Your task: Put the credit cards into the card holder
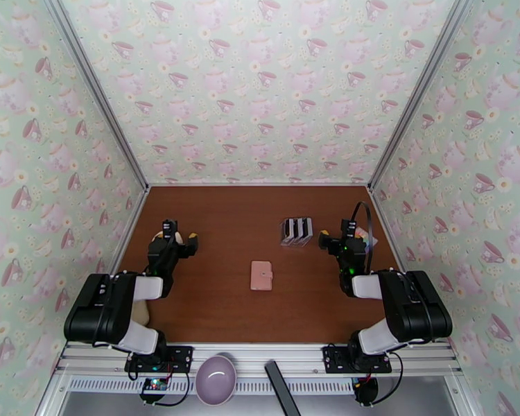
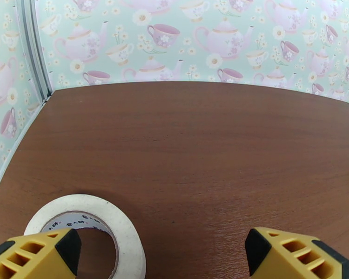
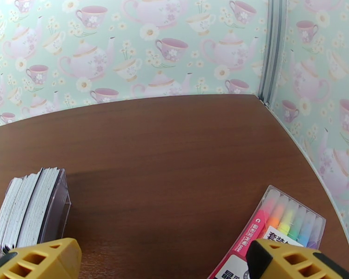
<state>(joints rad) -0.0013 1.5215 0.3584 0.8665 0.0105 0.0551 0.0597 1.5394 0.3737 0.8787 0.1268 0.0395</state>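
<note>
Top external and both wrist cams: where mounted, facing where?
Top external: above, behind the bases, looking down at the table; both arms, left end effector and right end effector show.
Left wrist: on left arm, facing the back wall over a tape roll; own yellow fingers show.
Right wrist: on right arm, facing the back right corner; own fingers show.
Shared: top and right wrist both see the cards.

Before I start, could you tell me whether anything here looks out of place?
Nothing spilled or damaged. Two strays: a masking tape roll by the left gripper and a highlighter pack by the right gripper. The pink card holder lies shut mid-table.
</note>
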